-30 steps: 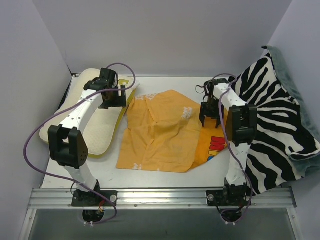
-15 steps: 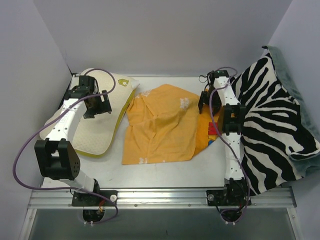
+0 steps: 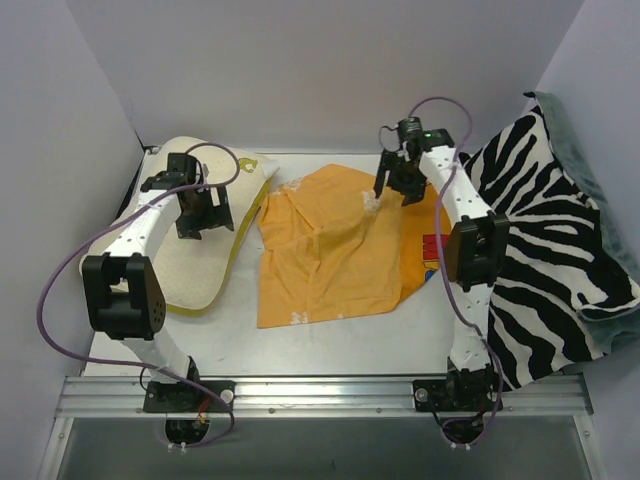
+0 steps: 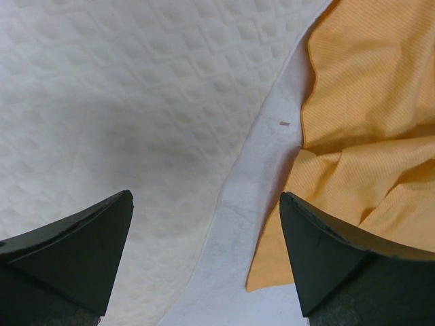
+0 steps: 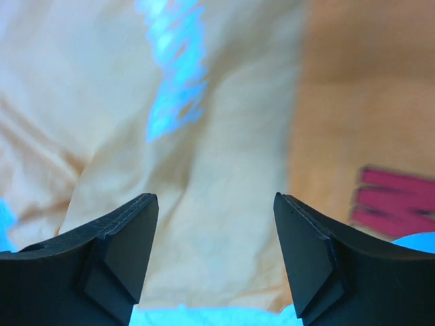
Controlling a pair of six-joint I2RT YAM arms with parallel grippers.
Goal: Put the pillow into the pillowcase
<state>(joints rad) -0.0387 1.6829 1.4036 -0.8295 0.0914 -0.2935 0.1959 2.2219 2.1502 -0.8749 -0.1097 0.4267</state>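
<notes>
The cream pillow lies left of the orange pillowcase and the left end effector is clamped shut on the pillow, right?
Not quite. The left end effector is open, its fingers wide apart with nothing between them, over the edge of the pillow, as the left wrist view shows. The pillow does lie left of the orange pillowcase.

On my feed a zebra-striped fabric (image 3: 545,240) is heaped along the right side of the white worktop (image 3: 330,345), spilling over its right edge. A grey-green cloth (image 3: 605,215) shows just behind it. A metal rail (image 3: 320,392) runs along the near edge, and pale walls enclose the rest.
</notes>
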